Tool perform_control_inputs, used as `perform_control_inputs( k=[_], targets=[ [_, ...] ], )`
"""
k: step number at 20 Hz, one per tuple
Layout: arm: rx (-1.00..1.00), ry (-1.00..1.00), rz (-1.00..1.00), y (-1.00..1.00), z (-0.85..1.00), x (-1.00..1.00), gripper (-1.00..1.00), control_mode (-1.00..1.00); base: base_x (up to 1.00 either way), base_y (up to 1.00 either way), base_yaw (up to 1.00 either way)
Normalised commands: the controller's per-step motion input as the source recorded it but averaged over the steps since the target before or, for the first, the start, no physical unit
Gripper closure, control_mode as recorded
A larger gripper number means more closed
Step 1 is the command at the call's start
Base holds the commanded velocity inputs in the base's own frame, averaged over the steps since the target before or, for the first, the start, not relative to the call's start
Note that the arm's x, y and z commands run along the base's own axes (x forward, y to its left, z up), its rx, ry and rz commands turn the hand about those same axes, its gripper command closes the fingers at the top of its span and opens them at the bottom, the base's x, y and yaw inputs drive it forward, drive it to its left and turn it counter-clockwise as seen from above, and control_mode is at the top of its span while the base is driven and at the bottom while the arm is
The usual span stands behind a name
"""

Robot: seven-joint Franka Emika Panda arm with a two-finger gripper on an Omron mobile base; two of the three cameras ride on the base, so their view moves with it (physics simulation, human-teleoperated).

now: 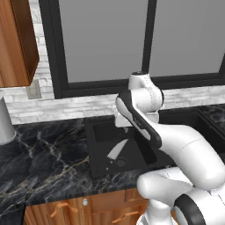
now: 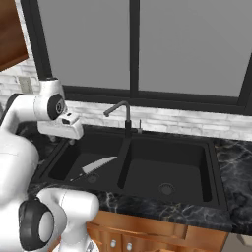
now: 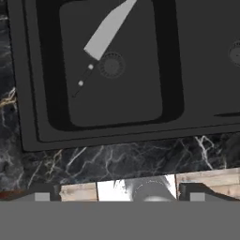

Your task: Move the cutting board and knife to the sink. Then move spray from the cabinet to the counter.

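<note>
So the knife [image 1: 115, 152] is lying flat on the bottom of the left basin of the black double sink [image 2: 211, 170], pale blade pointing up toward the back wall and the dark handle angled down toward the front, right next to the round drain [image 3: 111, 64]. In the hand view you can see the blade tip reaching past the top of the basin floor and two little pale rivets on the handle. The claw [image 3: 119, 193] is released, its two dark tips standing wide apart with nothing between them, and it hangs above the front edge of the sink, looking down over the black marble desk [image 1: 44, 158] strip and a bit of the wooden floor below. It isn't touching the knife. From the right base view the white hand sits up over the left rim of the sink, with the arm bent behind it. The dark faucet [image 2: 120, 114] stands at the back between the two basins, and the right basin has just its own drain [image 2: 166, 188]. Behind it all there's a big dark-framed window [image 2: 133, 49] and white brick backsplash. A corner of the reddish-brown wall cabinet [image 1: 15, 41] shows at the upper left in the left base view, doors shut as far as I can tell, and a grey cylinder thing [image 1: 5, 123] stands on the desk under it.
</note>
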Motion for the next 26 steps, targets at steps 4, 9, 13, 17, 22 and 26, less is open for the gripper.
perform_control_inputs(
  k=[4,9,13,17,22,26],
  targets=[
    [-0.01,-0.52,0.21,-0.18,0.05,-0.21,-1.0,-1.0,0.0,0.0,0.0],
    [0.0,-0.33,0.17,-0.2,0.28,-0.09,-1.0,-1.0,0.0,0.0,0.0],
    [0.0,-0.15,0.18,-0.1,0.42,0.0,-1.0,-1.0,0.0,0.0,0.0],
    [0.0,-0.23,0.14,-0.16,0.44,-0.22,-1.0,-1.0,0.0,0.0,0.0],
    [0.0,-0.05,0.0,-0.09,0.1,-0.14,-1.0,1.0,-0.78,-0.47,-0.11],
    [0.0,0.0,0.0,0.0,0.0,0.0,-1.0,1.0,-1.0,-0.61,-0.44]
  ],
)
